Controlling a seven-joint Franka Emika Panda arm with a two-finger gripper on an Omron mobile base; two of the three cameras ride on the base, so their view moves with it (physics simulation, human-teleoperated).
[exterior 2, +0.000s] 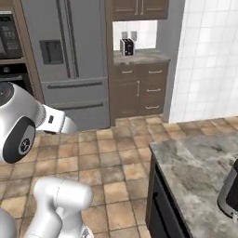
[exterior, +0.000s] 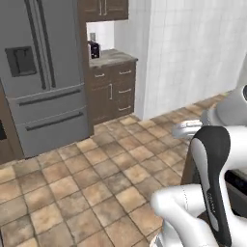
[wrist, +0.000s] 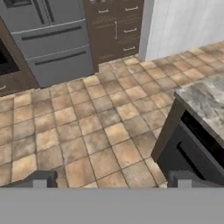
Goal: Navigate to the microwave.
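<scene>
Built-in black microwave with keypad [exterior 2: 9, 35] sits far left beside the grey steel fridge [exterior 2: 69, 60], so I'd swing the base left across open tile, clearing the granite island [exterior 2: 200, 172]; gripper [wrist: 111, 179] open, empty.

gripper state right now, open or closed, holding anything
Gripper: open, fingertips set wide apart in the hand view, nothing between them, just tiled floor beyond.
</scene>
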